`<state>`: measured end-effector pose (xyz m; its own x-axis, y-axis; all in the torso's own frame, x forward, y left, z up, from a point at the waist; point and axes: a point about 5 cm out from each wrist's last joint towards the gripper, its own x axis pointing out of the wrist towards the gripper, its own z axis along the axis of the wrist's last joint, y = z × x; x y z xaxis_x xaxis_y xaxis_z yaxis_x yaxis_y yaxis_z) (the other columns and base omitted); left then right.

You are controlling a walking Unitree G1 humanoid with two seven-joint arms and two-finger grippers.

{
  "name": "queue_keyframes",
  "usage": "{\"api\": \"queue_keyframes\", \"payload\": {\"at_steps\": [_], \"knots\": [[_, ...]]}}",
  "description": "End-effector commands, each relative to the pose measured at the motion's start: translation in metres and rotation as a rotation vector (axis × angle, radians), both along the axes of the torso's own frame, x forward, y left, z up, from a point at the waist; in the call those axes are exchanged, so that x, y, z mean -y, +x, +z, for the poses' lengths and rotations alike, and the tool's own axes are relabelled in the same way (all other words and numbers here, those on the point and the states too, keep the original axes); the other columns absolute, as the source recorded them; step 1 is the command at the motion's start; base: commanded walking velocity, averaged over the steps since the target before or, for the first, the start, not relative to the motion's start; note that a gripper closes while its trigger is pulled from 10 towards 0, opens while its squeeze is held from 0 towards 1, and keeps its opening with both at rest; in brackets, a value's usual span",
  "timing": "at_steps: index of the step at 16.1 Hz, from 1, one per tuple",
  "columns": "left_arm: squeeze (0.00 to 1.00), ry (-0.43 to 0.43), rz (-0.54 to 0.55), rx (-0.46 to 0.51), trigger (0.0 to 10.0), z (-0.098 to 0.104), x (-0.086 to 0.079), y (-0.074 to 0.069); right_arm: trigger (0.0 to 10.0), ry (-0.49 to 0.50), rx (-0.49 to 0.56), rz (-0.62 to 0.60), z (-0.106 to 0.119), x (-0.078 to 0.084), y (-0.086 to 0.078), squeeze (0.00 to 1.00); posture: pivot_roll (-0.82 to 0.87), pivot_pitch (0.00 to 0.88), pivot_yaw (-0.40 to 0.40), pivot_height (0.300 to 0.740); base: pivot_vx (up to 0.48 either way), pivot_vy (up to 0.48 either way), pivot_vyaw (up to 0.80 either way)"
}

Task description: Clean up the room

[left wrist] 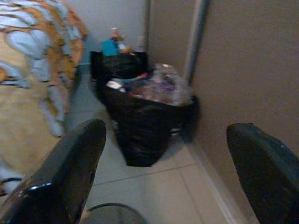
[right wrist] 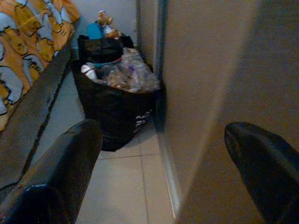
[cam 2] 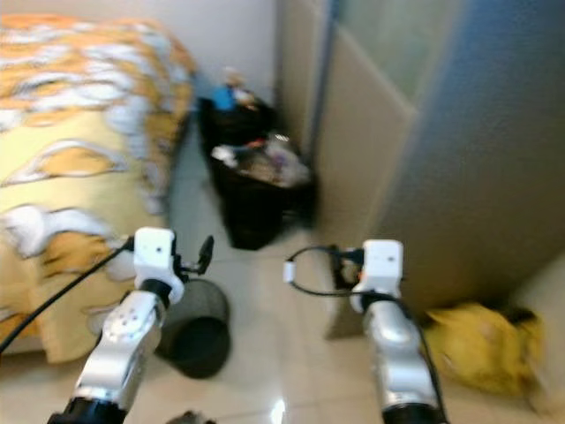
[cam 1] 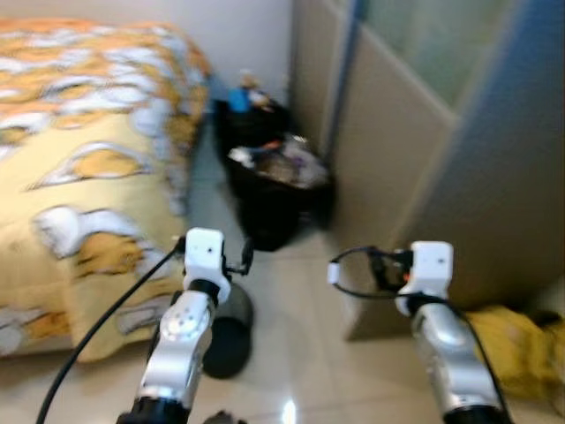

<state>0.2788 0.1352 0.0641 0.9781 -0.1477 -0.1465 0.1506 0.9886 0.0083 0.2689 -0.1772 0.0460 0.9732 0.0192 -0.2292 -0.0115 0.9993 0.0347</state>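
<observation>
Pale tiled floor (cam 1: 300,353) runs between a bed (cam 1: 79,177) with an orange and yellow quilt on the robot's left and a beige panelled wall (cam 1: 388,177) on its right. Against the far corner stands a black rubbish bag (left wrist: 145,121), stuffed full, with a second black bag (left wrist: 117,65) behind it. Head views add a dark round bin (cam 2: 196,334) lying by the bed and a yellow cloth heap (cam 2: 481,344) at the right. Both arms reach forward; left gripper (left wrist: 163,177) and right gripper (right wrist: 159,177) hold their fingers wide apart, empty.
</observation>
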Motion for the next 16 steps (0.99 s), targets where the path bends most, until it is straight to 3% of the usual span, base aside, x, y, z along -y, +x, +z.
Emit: {"api": "queue_keyframes", "payload": {"at_steps": [1, 4, 6, 10, 12, 13, 16], "knots": [[0.0, 0.027, 0.023, -0.005, 10.0, -0.001, -0.008, 0.002, 10.0, 0.024, 0.01, 0.018, 0.001, -0.009, 0.003, 0.0, -0.03, 0.0, 0.012, 0.74, 0.0, 0.48, 0.79], [0.0, 0.049, 0.033, -0.007, 10.0, -0.002, -0.013, 0.003, 10.0, 0.023, 0.008, 0.009, -0.001, -0.009, 0.003, 0.0, -0.02, 0.0, 0.011, 0.74, 0.0, 0.48, 0.66], [0.0, 0.054, 0.04, -0.004, 10.0, -0.002, -0.016, 0.003, 10.0, 0.018, 0.001, 0.007, -0.002, -0.009, 0.002, 0.0, -0.02, 0.0, 0.006, 0.74, 0.0, 0.48, 0.0], [0.0, 0.043, 0.047, -0.007, 10.0, -0.003, -0.016, 0.001, 10.0, 0.011, -0.004, 0.012, -0.004, -0.01, 0.002, 0.0, -0.01, 0.0, 0.001, 0.74, 0.0, 0.48, -0.72], [0.0, 0.1, 0.084, 0.022, 10.0, -0.001, -0.022, 0.002, 10.0, 0.02, 0.007, 0.018, -0.003, -0.012, 0.003, 0.0, -0.01, 0.0, 0.001, 0.74, 0.0, 0.24, 0.0], [0.0, 0.048, 0.096, 0.018, 10.0, 0.0, -0.023, 0.001, 10.0, 0.021, 0.01, 0.021, -0.003, -0.013, 0.003, 0.0, -0.01, 0.0, 0.002, 0.74, 0.307, 0.371, 0.0], [0.0, 0.039, 0.118, 0.037, 10.0, 0.002, -0.028, 0.001, 10.0, 0.01, 0.06, 0.008, 0.003, -0.012, 0.005, 0.0, 0.0, 0.0, -0.003, 0.74, 0.413, 0.172, 0.0]]}}
